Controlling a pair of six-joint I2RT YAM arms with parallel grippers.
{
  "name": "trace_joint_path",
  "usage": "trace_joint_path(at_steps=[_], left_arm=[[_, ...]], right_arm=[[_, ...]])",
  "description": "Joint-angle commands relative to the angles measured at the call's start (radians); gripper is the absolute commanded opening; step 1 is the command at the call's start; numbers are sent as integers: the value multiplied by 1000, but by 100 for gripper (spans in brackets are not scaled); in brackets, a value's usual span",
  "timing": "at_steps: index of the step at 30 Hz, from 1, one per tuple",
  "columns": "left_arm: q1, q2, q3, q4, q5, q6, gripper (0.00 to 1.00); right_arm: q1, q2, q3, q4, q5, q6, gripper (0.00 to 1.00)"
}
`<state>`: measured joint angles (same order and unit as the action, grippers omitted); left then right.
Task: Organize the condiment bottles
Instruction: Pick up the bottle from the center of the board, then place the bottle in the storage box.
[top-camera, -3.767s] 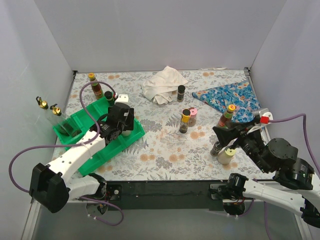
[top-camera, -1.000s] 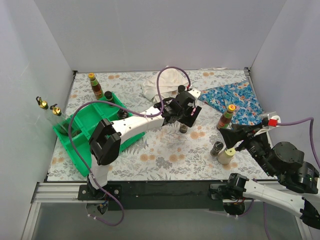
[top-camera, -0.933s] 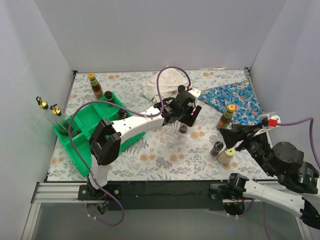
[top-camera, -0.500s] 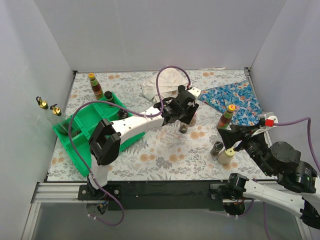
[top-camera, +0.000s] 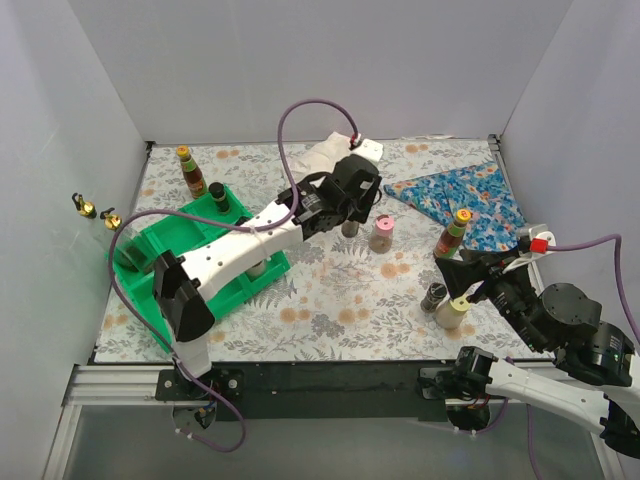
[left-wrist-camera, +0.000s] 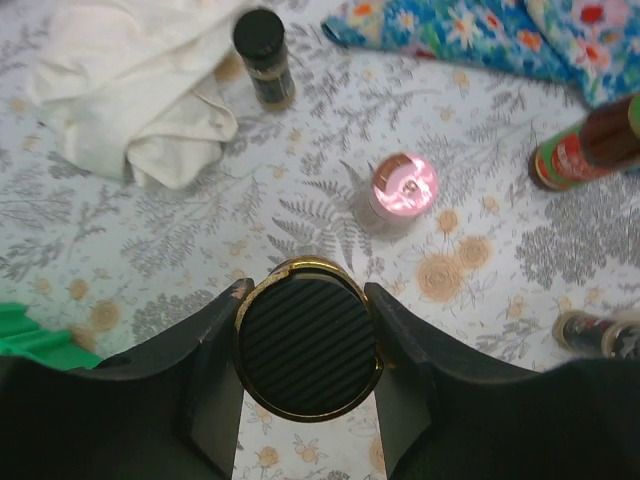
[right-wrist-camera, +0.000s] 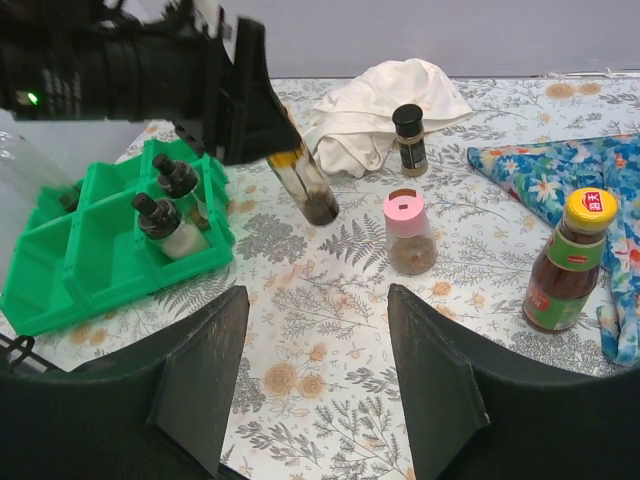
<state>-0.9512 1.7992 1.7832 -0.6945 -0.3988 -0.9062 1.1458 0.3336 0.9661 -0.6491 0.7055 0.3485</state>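
— Left jaws?
— Clamped on a round bottle (left-wrist-camera: 308, 338), ribbed black top with a gold rim, held tilted over the floral table (left-wrist-camera: 480, 300), near the pink-capped jar (left-wrist-camera: 403, 186).
— Right jaws?
— Spread apart, gripping nothing.

black-capped bottle (left-wrist-camera: 307, 352) in left hand (left-wrist-camera: 306, 325)

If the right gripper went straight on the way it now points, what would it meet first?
Probably the left arm or its gripper; depth is hard to judge here.
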Motion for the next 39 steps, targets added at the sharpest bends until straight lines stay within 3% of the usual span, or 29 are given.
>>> trace_joint_path(at_steps=[1, 12, 20, 26, 33, 39], left_arm=[[84, -75, 111, -82, -153, -19, 0], [540, -182, 93, -132, -146, -171, 0], [776, -317, -125, -90, -173, -172, 0], [870, -402, -267, -19, -175, -143, 0], [885, -468, -459, 96, -164, -126, 0], [908, -452, -507, 101, -156, -143, 0]], right_arm=[[3, -1, 14, 46, 11, 18, 66], [3, -22, 20, 46, 18, -3, 66], [3, -27, 13, 46, 14, -2, 66], [5, -24, 14, 46, 9, -2, 66], [5, -24, 11, 48, 5, 4, 66], [5, -36, 10, 42, 12, 4, 66]])
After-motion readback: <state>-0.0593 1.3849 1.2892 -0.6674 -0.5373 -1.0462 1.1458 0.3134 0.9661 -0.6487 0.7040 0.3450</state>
